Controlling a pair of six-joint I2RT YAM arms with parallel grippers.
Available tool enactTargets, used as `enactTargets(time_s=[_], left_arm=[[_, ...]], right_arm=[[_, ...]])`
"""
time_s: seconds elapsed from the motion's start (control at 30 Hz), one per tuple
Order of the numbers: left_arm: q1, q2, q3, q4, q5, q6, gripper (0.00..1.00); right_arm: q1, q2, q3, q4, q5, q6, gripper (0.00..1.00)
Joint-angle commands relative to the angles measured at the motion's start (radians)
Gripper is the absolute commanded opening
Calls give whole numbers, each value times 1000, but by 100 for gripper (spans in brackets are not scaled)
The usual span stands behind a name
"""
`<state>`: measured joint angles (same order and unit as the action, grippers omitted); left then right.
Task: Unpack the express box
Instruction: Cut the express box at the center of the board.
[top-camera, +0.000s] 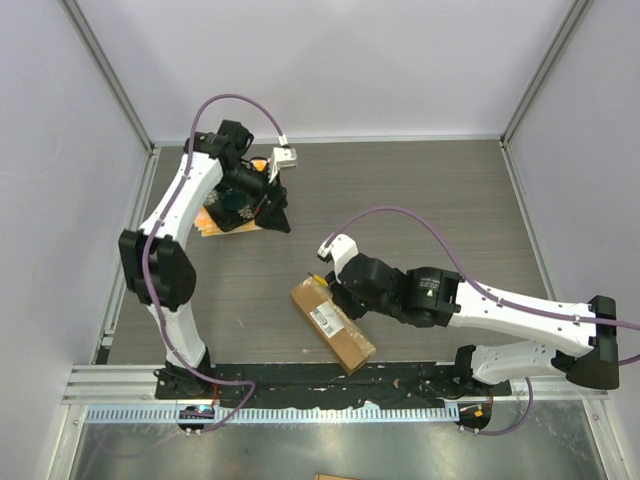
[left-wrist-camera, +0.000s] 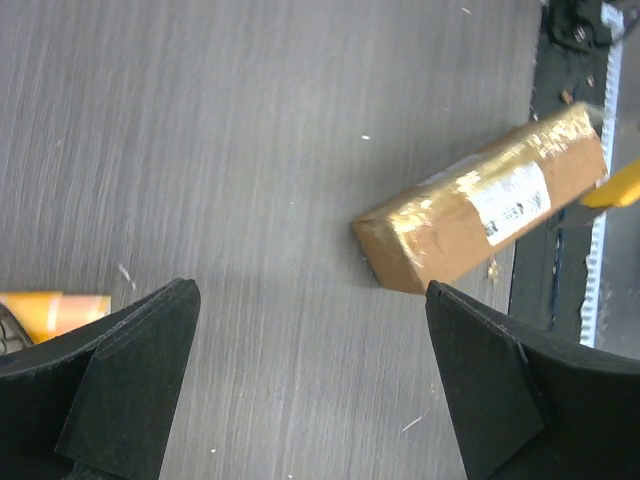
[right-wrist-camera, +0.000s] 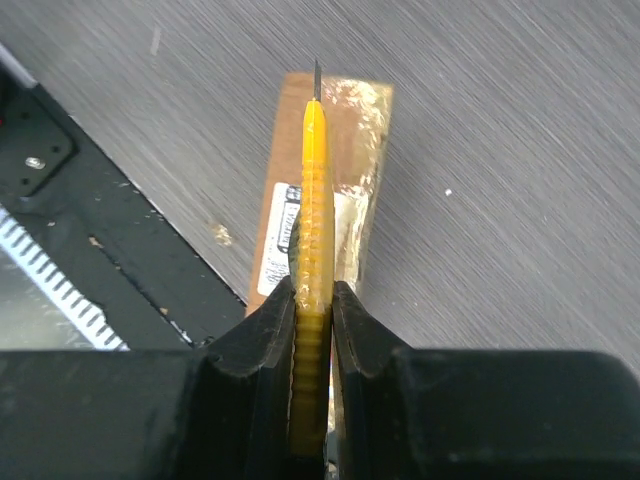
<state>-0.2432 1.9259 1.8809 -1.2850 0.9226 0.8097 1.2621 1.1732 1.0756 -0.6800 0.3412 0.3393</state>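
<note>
- One express box (top-camera: 333, 325): an oblong brown cardboard parcel lying flat and slanted on the table, close to the middle of the near edge. One end is just beside the black rail (top-camera: 400, 375). Its white printed label faces up, and shiny tape covers its sides.
- One yellow utility knife (right-wrist-camera: 314, 200), with a short blade showing at its tip. It is held lengthwise over the box; whether the blade touches the cardboard cannot be told.
- Two arms. The right gripper (right-wrist-camera: 313, 300) has its fingers narrowed onto the knife handle, above the box's far end.
- The left gripper (left-wrist-camera: 310, 385) hangs over the far-left part of the table, fingers spread wide with nothing between them, well apart from the box.
- One dark dish on orange cloth (top-camera: 232, 208), near the far-left corner and partly hidden by the left arm.
- Surface: a dark grey wood-grain table (top-camera: 420, 200).
- Room: pale plain walls on three sides, joined by metal frame bars.
</note>
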Motion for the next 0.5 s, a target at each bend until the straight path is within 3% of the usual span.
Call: enactTargets(time_s=[0.0,0.17,0.47], left_arm=[[-109,-171,-66,-376,33,240,100],[-153,-220,-58,-350,-1,131,100],[-248,-364,-175,-364,-28,169,97]], right_arm=[[-73,-3,102,7,-224,-103,1],[-118,29,155,-12,-294,-167,1],[-144,17,184,-3,-327,-213,1]])
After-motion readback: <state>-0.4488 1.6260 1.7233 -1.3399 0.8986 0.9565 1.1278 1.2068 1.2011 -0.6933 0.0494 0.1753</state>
